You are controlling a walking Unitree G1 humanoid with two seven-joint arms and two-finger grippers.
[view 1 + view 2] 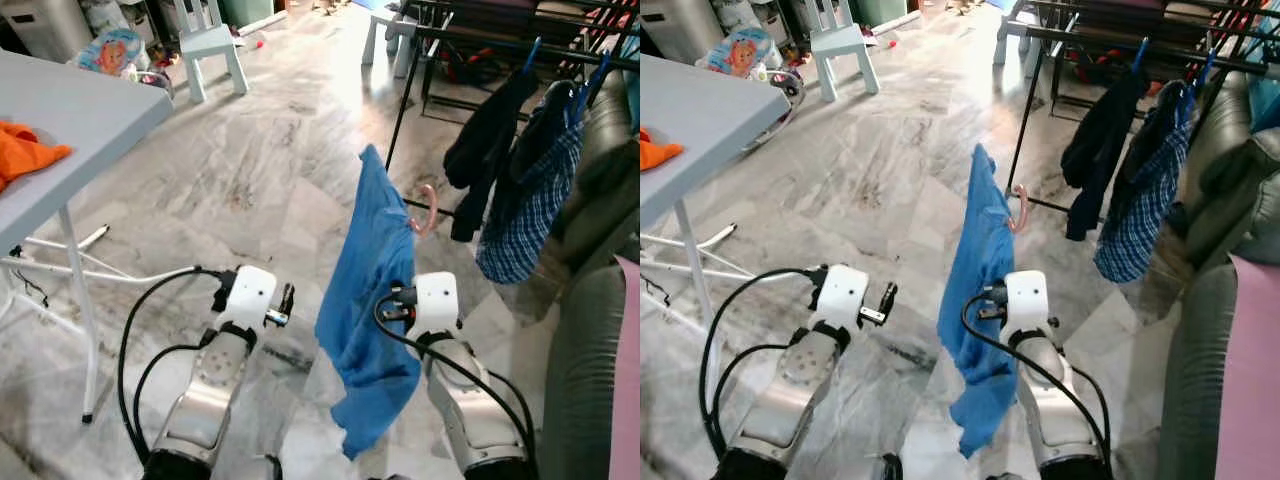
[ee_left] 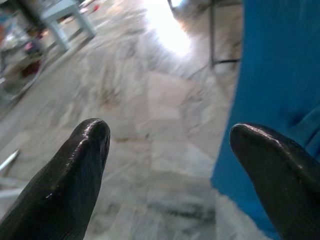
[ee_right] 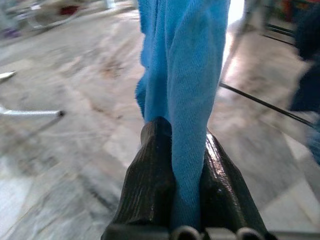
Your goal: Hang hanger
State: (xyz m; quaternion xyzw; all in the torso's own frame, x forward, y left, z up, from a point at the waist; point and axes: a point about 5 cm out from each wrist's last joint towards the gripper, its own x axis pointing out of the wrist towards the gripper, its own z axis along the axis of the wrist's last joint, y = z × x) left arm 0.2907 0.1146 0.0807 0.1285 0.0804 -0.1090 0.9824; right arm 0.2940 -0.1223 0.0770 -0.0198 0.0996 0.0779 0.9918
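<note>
Right gripper (image 3: pixel 175 165) fingers clamp blue shirt (image 1: pixel 370 300) between them, cloth pinched tight, rising above the fingertips and hanging below them too. Pink hanger (image 1: pixel 428 208) hook pokes out of shirt just above and beyond those fingers, shirt draped on it. Left gripper (image 2: pixel 170 150) fingers spread wide, nothing between them, shirt edge just beside one finger (image 2: pixel 280 170). Black rack (image 1: pixel 480 45) well beyond right fingers, dark garment (image 1: pixel 485 150) and plaid shirt (image 1: pixel 525 205) hung on it. Grey table (image 1: pixel 70 130) off to far side of left fingers, orange cloth (image 1: pixel 25 150) on it. Marble floor (image 1: pixel 250 170) under both
</note>
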